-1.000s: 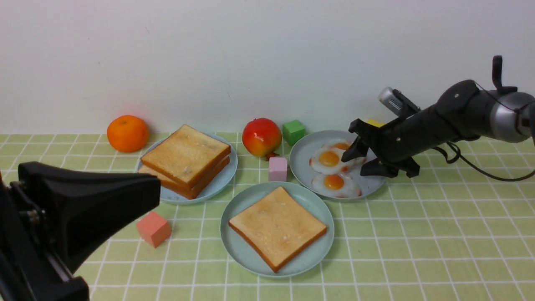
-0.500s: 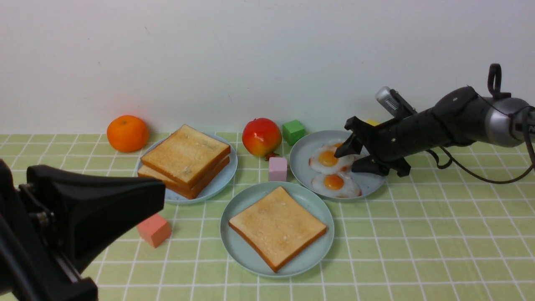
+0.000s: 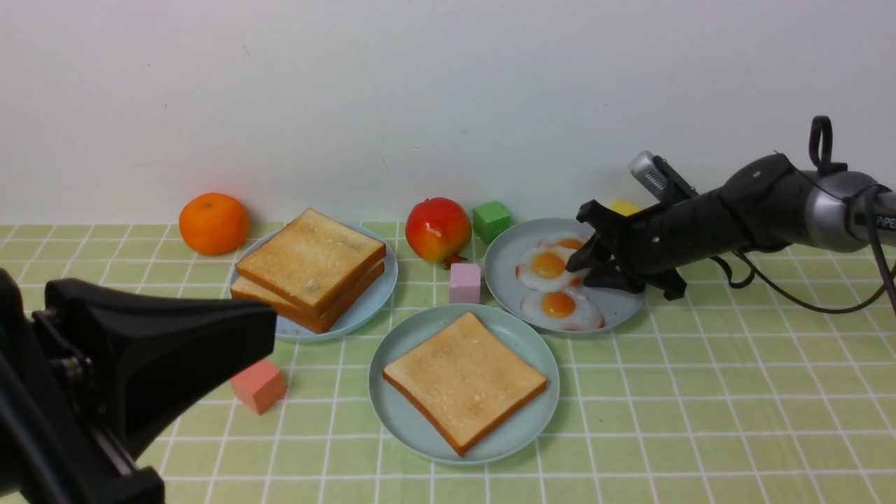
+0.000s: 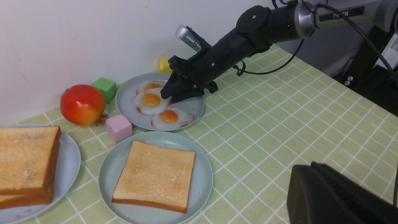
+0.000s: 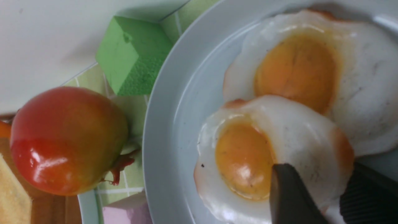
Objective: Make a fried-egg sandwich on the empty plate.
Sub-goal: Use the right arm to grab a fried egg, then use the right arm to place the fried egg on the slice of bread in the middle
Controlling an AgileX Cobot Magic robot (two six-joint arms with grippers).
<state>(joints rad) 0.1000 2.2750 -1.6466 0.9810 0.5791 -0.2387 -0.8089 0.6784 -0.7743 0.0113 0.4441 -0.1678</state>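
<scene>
The right pincer (image 3: 582, 273) is seen astride the right edge of a fried egg (image 3: 549, 266) on the far grey-blue plate (image 3: 504, 269); a clamp cannot be confirmed. The left pincer (image 3: 262, 329) is closed together. One toast slice (image 3: 465, 378) is laid on the mint plate (image 3: 402, 420), nearer than the right pincer and to its left. The egg and the top slice are judged left to add.

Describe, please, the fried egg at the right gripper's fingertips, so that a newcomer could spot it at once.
On the green checked table, find the grey-blue plate right of the red pomegranate. Three fried eggs lie on it; take the middle egg, which overlaps the far egg. It alone has its edge between the fingers of the right gripper.
</scene>
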